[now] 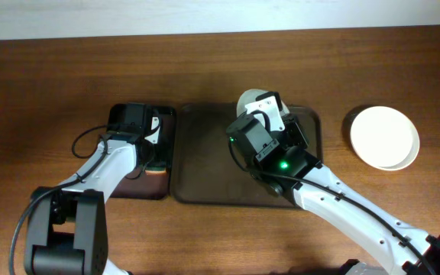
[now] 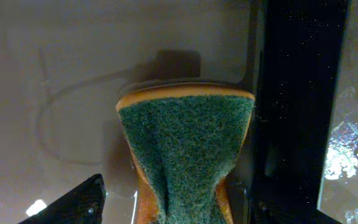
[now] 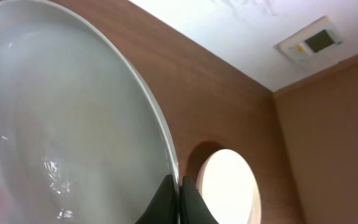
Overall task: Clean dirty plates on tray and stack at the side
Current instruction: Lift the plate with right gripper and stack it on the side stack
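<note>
White round shallow plate with raised rim, tilted on edge above large dark-brown rectangular tray. Right gripper pinched closed on its rim. Face in right wrist view: no red smear visible, only wet shine.

Green-and-orange sponge stands in small black-rimmed tray. Left gripper jaws parted, visible finger clear of sponge.

White plate stack on table at right side, count unclear. No other plate seen on large tray, part hidden under arm. Probably last plate; left to do: put it on stack.
</note>
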Controlling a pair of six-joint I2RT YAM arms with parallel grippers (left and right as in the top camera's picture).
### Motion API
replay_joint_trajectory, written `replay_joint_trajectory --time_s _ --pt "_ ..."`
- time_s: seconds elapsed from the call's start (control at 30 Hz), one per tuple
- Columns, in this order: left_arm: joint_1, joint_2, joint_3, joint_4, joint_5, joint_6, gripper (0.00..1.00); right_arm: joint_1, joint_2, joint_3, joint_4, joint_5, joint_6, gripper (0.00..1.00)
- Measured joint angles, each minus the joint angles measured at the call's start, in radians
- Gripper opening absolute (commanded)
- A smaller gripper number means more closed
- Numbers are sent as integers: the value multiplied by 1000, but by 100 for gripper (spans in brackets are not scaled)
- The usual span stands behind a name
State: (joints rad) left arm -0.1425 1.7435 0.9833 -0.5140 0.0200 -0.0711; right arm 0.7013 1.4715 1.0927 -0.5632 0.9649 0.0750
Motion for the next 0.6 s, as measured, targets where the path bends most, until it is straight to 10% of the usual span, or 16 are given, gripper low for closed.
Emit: replay_joint_trajectory --time_s 0.6 --pt "0 0 0 -1 0 0 73 -188 0 0 -5 -164 138 4"
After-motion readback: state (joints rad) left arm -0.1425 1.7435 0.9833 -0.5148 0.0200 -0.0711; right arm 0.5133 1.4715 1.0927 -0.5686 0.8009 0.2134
